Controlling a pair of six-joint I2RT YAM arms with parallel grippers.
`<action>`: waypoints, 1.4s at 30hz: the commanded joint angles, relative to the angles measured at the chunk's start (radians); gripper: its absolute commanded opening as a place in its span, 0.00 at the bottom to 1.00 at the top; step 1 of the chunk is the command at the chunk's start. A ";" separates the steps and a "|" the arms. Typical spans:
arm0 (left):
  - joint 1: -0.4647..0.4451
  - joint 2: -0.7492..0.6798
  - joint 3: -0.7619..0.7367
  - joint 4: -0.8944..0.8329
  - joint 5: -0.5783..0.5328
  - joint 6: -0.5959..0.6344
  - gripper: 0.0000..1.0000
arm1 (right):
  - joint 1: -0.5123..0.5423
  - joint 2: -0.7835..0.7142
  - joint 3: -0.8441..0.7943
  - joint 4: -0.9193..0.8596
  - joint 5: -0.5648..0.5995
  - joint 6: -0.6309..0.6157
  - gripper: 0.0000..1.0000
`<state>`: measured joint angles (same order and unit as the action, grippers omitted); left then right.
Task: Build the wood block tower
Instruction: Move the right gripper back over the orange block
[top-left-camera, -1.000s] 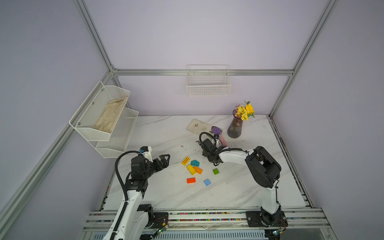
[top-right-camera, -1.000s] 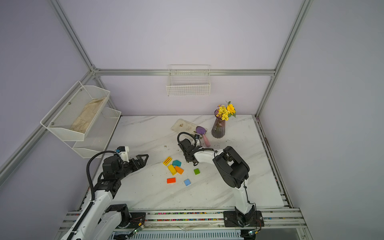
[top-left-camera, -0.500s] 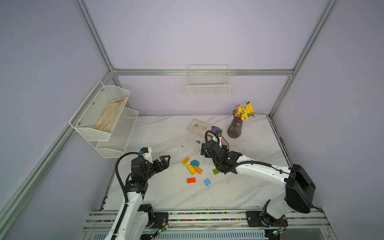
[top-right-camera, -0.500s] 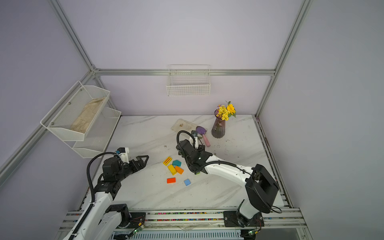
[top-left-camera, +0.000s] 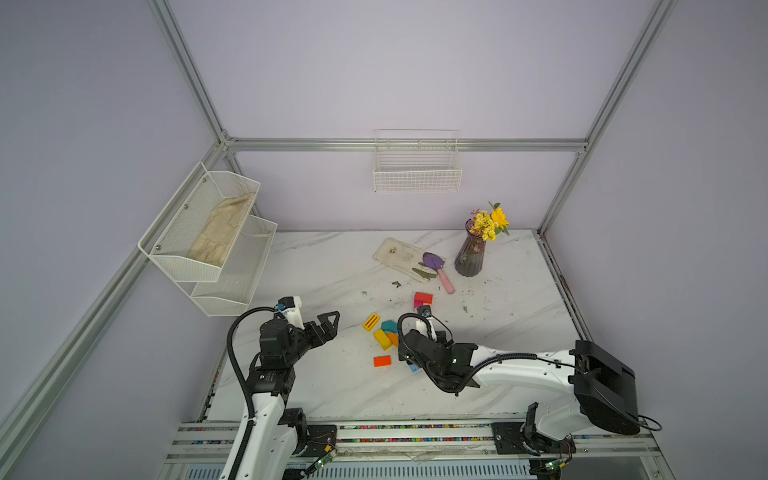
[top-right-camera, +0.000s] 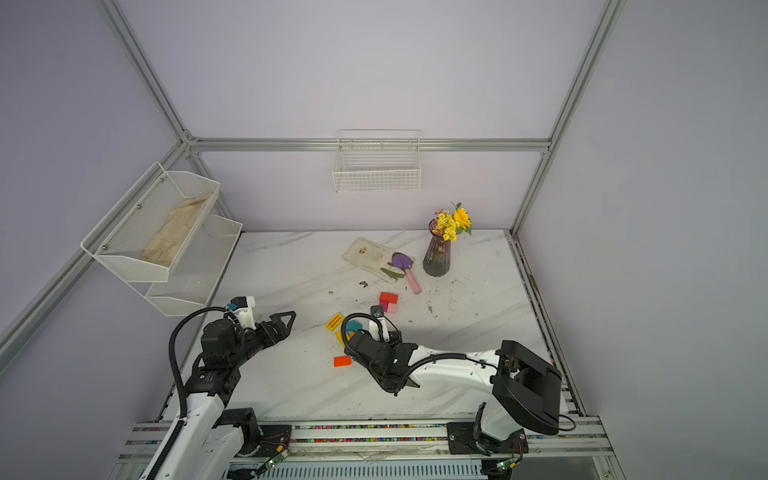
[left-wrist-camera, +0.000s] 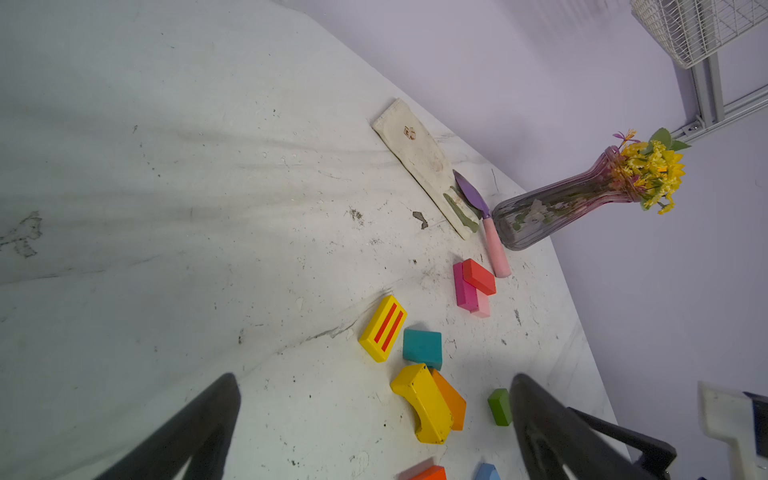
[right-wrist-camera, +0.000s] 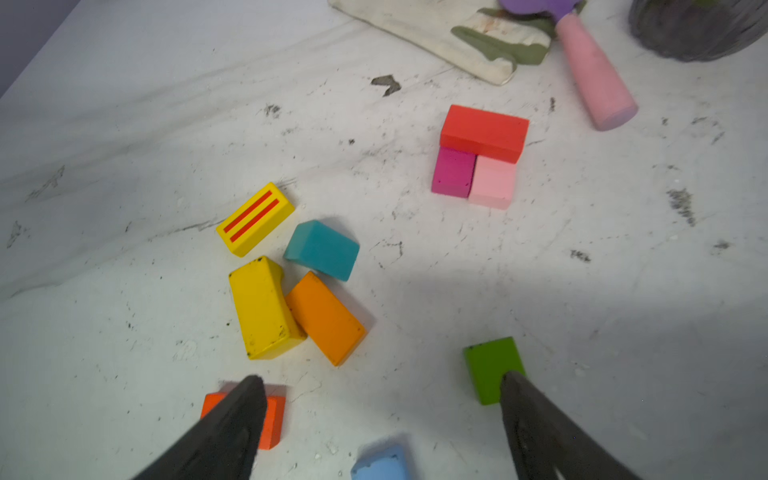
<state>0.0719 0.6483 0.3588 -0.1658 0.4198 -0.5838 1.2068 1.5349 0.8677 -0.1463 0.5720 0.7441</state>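
A red block (right-wrist-camera: 484, 131) lies across a magenta block (right-wrist-camera: 453, 172) and a pink block (right-wrist-camera: 494, 183); this low tower (top-left-camera: 423, 298) stands mid-table in both top views. Loose wood blocks lie in front of it: yellow striped (right-wrist-camera: 255, 218), teal (right-wrist-camera: 322, 249), yellow (right-wrist-camera: 264, 307), orange (right-wrist-camera: 324, 318), green (right-wrist-camera: 492, 368), red-orange (right-wrist-camera: 274, 419) and blue (right-wrist-camera: 382, 465). My right gripper (right-wrist-camera: 381, 378) hangs open above the blue block, holding nothing. Left of the blocks, my left gripper (top-left-camera: 330, 326) is open and empty, and the blocks show between its fingers (left-wrist-camera: 536, 415).
A purple vase with yellow flowers (top-left-camera: 471, 257) stands at the back right. Beside it lie a purple trowel with a pink handle (top-left-camera: 438, 270) and a dirty white cloth (top-left-camera: 401, 257). A wire shelf (top-left-camera: 208, 245) hangs on the left, a wire basket (top-left-camera: 417, 170) on the back wall.
My right gripper has drawn back from the tower toward the table's front and now hangs over the loose blocks. The left arm has not moved.
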 joint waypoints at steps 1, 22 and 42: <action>0.008 -0.012 -0.040 0.009 -0.009 -0.007 1.00 | 0.042 0.058 0.051 0.034 -0.001 0.038 0.88; 0.008 -0.014 -0.042 0.017 -0.005 -0.008 1.00 | 0.064 0.298 0.192 0.030 0.001 0.093 0.95; 0.008 -0.024 -0.044 0.014 -0.006 -0.008 1.00 | -0.044 0.298 0.085 0.030 0.021 0.186 0.79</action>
<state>0.0719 0.6353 0.3511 -0.1738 0.4141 -0.5842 1.1831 1.8339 0.9634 -0.1085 0.5957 0.9070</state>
